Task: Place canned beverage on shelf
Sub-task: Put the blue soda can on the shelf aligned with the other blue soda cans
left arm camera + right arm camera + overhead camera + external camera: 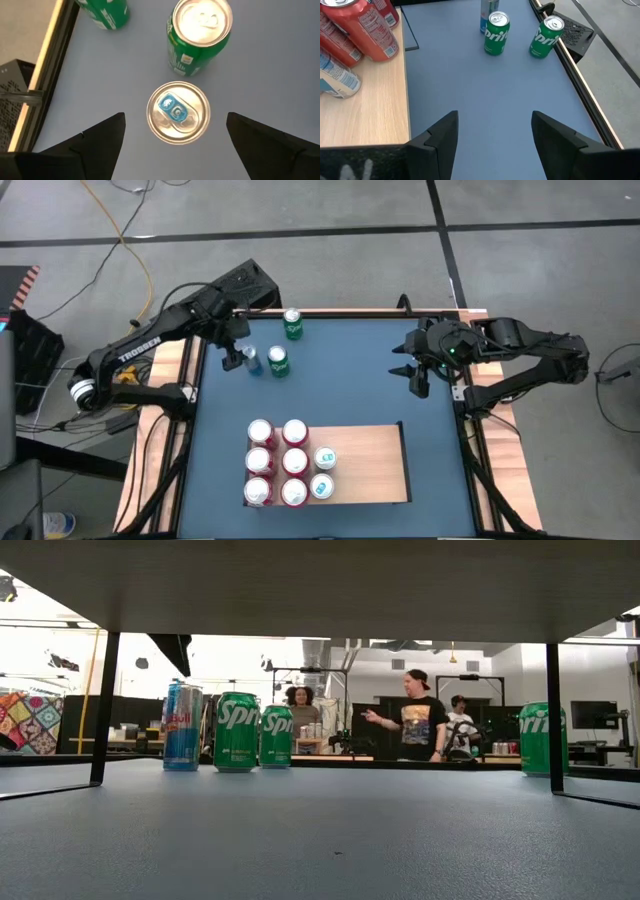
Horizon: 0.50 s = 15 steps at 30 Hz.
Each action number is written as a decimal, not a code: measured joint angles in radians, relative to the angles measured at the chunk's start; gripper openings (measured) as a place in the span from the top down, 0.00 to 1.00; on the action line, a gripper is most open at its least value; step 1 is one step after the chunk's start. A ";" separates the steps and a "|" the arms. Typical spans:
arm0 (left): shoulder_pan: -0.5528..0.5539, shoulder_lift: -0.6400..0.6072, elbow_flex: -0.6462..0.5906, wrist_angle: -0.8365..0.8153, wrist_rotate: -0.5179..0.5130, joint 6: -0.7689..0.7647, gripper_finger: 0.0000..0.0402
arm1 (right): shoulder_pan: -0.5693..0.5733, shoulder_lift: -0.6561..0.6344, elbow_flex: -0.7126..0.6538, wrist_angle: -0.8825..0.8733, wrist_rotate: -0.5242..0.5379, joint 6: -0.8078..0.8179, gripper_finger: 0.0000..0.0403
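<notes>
Eight cans already on the shelf [370, 465]: six red cans [277, 463], two pale blue cans [323, 472]. Slim blue can [178, 112] upright on the tabletop [350, 370], far left, just beside a green Sprite can [278, 361]; second Sprite can [293, 325] at the far edge, a third off to the right. Left tool [236, 358] over the blue can, fingers wide either side, not touching. Right tool [417, 376] idle far right, fingers apart, holding nothing.

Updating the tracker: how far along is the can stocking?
Done: eight cans stand on the shelf, six red and two pale blue. In hand: the left tool hovers open over the slim blue can, not gripping. Left: that can and three green cans. The right tool waits open.
</notes>
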 joint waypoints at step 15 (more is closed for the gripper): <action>-0.004 -0.001 -0.107 0.100 0.041 0.006 0.16 | 0.000 0.000 0.000 -0.016 0.000 0.002 0.42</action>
